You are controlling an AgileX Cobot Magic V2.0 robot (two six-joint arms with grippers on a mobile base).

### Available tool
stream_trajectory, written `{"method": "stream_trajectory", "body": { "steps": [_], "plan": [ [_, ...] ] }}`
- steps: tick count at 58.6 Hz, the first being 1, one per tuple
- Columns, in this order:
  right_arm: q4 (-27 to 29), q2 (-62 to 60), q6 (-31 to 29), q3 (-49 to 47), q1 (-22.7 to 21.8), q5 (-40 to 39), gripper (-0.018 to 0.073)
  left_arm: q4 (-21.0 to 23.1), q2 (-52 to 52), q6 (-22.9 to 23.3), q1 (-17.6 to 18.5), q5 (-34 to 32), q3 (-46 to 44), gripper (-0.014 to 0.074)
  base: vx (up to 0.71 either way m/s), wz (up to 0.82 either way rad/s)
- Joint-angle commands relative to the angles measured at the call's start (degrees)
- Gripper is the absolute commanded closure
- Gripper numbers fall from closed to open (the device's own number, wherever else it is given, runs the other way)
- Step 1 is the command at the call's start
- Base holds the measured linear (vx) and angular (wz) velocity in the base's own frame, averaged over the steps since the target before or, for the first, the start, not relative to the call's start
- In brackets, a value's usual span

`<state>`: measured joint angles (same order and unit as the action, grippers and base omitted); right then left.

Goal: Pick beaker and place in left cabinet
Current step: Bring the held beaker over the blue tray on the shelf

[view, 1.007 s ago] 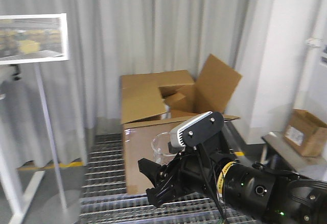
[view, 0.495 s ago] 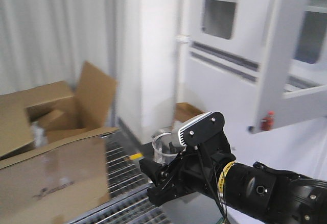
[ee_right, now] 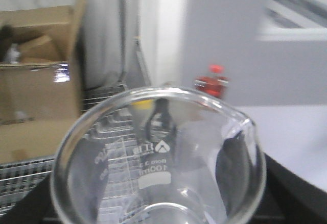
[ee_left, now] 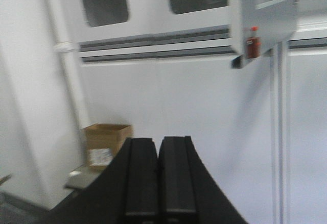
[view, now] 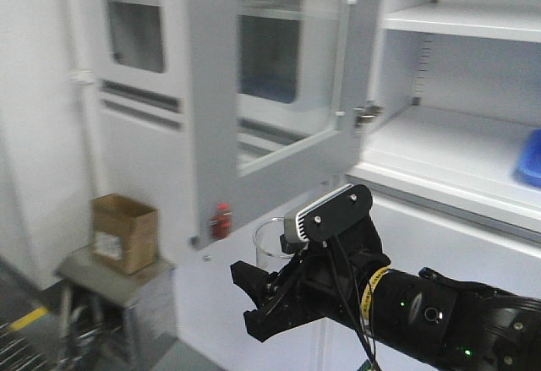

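Right tool (view: 256,300) clasping beaker (view: 269,246), left cabinet (view: 439,227) beyond — grey shelves (view: 444,144), door (view: 211,92) ajar

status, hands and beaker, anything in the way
Right hand shut on beaker. Left hand shut, empty. Cabinet ahead, door open, path looks clear.

Bright, even light across my three feeds. White fronts of the left cabinet (view: 456,147) are lit flat, w/ only faint grey shading under its shelves. Front cam: bkgd is smeared, cardboard box (view: 123,234) & door edges soft, while the black arm (view: 439,316) in the fgd reads sharper, small green LEDs glowing on it. Left wrist cam is soft throughout. Right wrist cam: beaker (ee_right: 158,157) rim catches pale highlights, its white markings legible, everything behind it out of focus.
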<state>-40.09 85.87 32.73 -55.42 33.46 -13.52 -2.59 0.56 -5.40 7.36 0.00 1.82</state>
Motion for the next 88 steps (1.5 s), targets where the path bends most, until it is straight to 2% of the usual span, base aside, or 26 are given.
{"method": "stream_trajectory", "body": {
  "steps": [1, 39, 88],
  "plan": [
    [0.59, -2.1, -0.03, -1.8, 0.0, -3.97, 0.0561, 0.18, 1.06, 0.15, 0.03, -4.28, 0.9, 0.0595, 0.18, -0.71],
    [0.59, -2.1, -0.03, -1.8, 0.0, -3.97, 0.0561, 0.18, 1.06, 0.15, 0.03, -4.28, 0.9, 0.0595, 0.19, -0.65],
    [0.59, -2.1, -0.03, -1.8, 0.0, -4.04, 0.0561, 0.18, 1.06, 0.15, 0.03, -4.28, 0.9, 0.0595, 0.21, -0.25]
  ]
}}
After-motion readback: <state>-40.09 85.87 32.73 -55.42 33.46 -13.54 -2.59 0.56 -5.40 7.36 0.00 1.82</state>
